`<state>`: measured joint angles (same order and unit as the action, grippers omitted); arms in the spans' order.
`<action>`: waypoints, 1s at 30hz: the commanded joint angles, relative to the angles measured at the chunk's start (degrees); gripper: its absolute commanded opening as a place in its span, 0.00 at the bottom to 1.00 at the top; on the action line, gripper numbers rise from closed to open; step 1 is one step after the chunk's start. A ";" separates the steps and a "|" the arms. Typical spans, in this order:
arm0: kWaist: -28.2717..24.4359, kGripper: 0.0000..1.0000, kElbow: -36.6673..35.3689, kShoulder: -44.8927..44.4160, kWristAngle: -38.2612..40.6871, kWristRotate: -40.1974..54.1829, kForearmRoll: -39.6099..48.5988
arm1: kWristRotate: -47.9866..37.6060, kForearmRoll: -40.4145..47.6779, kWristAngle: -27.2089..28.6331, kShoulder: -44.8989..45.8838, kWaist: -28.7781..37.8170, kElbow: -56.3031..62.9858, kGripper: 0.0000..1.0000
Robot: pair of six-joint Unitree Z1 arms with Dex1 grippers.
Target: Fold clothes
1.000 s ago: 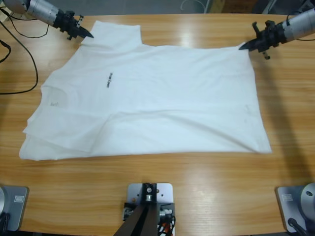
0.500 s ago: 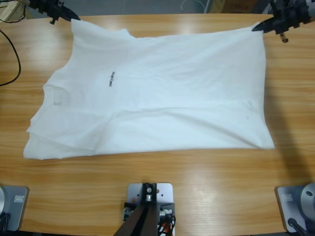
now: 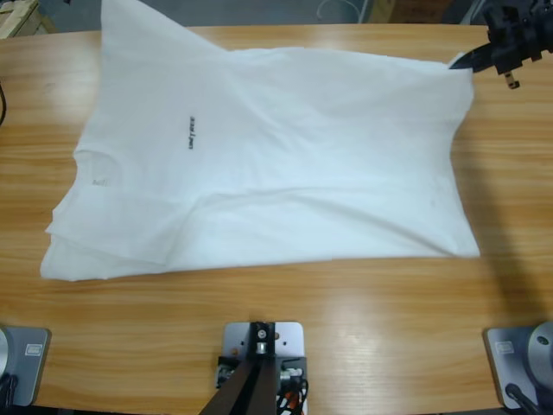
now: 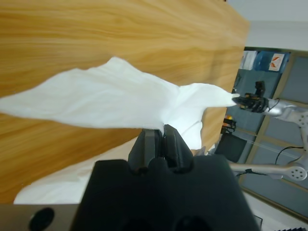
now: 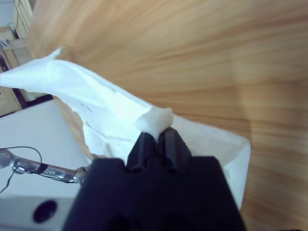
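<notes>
The white T-shirt [image 3: 285,164] lies spread on the wooden table, its small dark chest mark [image 3: 191,135] left of centre and its neck at the left. Its far edge is lifted at both corners. My right gripper [image 3: 458,60] is shut on the far right hem corner; the right wrist view shows its jaws [image 5: 157,134] pinching a white fold [image 5: 154,119]. My left gripper [image 4: 160,132] is shut on the far left sleeve corner [image 4: 96,103]. That gripper is out of the high view, where the cloth runs off the top edge [image 3: 117,13].
Bare wooden table [image 3: 346,328] runs along the near side and to the right of the shirt. In the left wrist view the other arm's gripper [image 4: 248,101] shows far off, holding the opposite corner. A room with shelves lies beyond the table.
Both grippers have moved up and outward with the shirt's far corners, raising that edge. The left gripper has left the high view at the top left.
</notes>
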<state>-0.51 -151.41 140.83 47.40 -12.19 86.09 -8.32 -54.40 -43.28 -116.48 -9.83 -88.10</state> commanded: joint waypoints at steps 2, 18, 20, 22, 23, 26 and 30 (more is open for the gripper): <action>-1.51 0.00 4.13 -3.93 0.53 4.98 9.10 | 2.80 -2.83 0.23 2.56 -0.35 3.47 0.00; -0.28 0.00 23.80 -6.85 -1.24 12.63 8.92 | 7.53 -8.19 2.18 4.56 -1.19 7.78 0.00; -0.28 0.00 26.12 -7.57 -1.58 13.60 8.92 | 7.88 -8.24 2.36 4.65 -1.32 8.55 0.00; -0.31 0.00 28.28 -8.38 -1.74 14.60 8.90 | 8.16 -8.26 2.41 4.68 -1.33 9.17 0.00; -0.28 0.00 29.28 -8.89 -1.79 14.92 8.83 | 8.34 -8.26 2.50 4.75 -1.33 9.47 0.00; -0.51 0.00 32.57 -10.66 -1.88 15.62 8.80 | 8.90 -8.53 3.02 5.05 -1.58 10.17 0.00; -1.24 0.00 37.61 -12.37 -1.88 17.36 8.62 | 9.44 -8.79 3.32 5.39 -1.86 10.77 0.00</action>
<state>-1.21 -121.53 131.55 46.57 2.43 86.54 -0.19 -62.15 -41.02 -114.07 -10.60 -79.70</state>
